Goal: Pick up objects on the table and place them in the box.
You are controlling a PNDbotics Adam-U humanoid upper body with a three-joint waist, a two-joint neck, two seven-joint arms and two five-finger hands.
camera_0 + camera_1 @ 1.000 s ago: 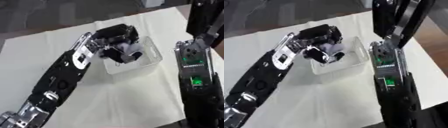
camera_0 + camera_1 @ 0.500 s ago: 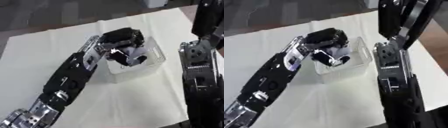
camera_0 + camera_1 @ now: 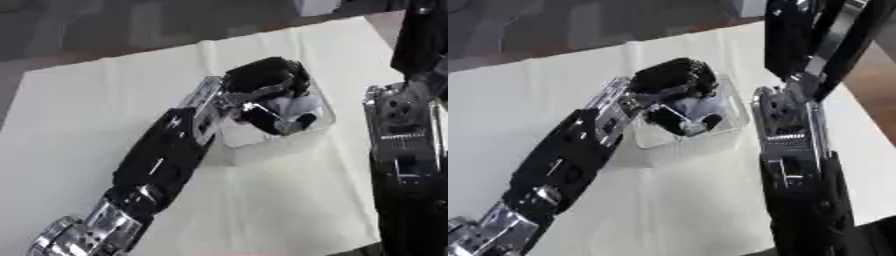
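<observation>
Your left hand (image 3: 262, 82) sits right over the clear plastic box (image 3: 322, 125), wrist bent down, fingers curled around a small pale object (image 3: 293, 106) with a dark part beside it; you cannot make out more of it than that whitish, rounded shape. The hand is closed on it, and the object hangs inside the box's walls, low in the open top, so the thing you carry lies directly below the palm and toward the box's near right corner. Whether it already touches the floor of the box is hidden by the fingers. The box itself stands on the cream cloth covering the surface (image 3: 105, 110), just beside your left forearm, which runs from the lower left up to it. Your right arm (image 3: 794, 145) stands upright just to the right of the box, close to its right wall, and its raised hand is in sight in both views. The left hand is plainly the one placed for this; the release looks like the step in hand, and you want the fingers to open straight down, clear of the near wall.
</observation>
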